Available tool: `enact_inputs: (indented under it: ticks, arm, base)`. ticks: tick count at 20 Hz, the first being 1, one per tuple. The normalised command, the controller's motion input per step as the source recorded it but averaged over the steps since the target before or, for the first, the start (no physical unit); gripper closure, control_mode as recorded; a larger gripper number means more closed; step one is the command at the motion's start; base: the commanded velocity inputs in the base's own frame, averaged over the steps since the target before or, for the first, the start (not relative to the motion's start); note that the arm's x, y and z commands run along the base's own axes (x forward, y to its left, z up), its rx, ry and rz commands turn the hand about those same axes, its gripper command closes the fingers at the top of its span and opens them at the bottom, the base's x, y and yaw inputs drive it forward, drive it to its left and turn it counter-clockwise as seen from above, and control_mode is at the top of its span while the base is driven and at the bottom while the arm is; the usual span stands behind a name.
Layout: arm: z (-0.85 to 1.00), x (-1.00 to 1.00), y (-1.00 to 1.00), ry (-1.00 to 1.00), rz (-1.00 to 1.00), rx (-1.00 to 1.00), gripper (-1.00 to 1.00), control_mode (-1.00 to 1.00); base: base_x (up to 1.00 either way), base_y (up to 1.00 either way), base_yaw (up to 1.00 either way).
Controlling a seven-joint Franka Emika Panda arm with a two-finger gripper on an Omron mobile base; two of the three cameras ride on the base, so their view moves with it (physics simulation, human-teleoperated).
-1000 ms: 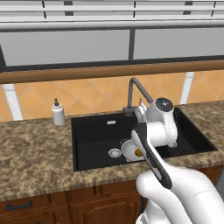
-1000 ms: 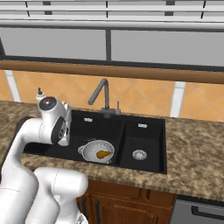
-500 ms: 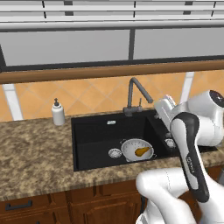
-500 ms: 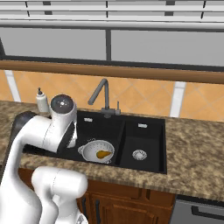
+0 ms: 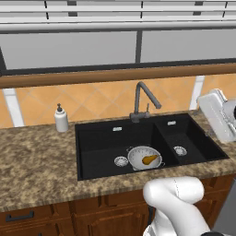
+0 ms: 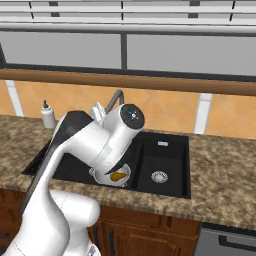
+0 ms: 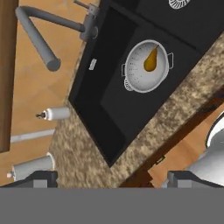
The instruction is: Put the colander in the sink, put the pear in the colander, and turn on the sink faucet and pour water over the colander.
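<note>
Right of centre in the left base view, the pear [image 5: 150, 159] lies inside the colander [image 5: 138, 154] in the sink's [image 5: 99, 143] wide basin, its long axis slanting, narrow end toward the upper right. Gripper [image 7: 109, 179] spread wide, grasping nothing.

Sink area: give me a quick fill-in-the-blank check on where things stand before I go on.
1. The pear lies inside the ____.
2. The colander sits in the ____ basin of the sink.
3. The sink faucet spout shows ____ water running.
4. The soap bottle stands on the ____.

Missing words: colander; wide; no; counter
</note>
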Motion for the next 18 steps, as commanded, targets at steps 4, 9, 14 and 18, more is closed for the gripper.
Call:
enact_inputs:
  ticks: [4, 9, 14, 18]
  arm:
    - [-0.01, 0.35, -0.81, -0.03, 0.08, 0.13, -1.0, -1.0]
    - [-0.18, 0.7, -0.22, -0.12, 0.03, 0.04, -1.0, -1.0]
    - [-0.36, 0.87, 0.02, -0.19, 0.09, 0.0, -1.0, -1.0]
    - [-0.5, 0.93, 0.01, -0.12, 0.09, 0.0, -1.0, -1.0]
  base:
    - [0.0, 0.0, 0.0]
    - [0.0, 0.0, 0.0]
    - [0.0, 0.0, 0.0]
    - [0.0, 0.0, 0.0]
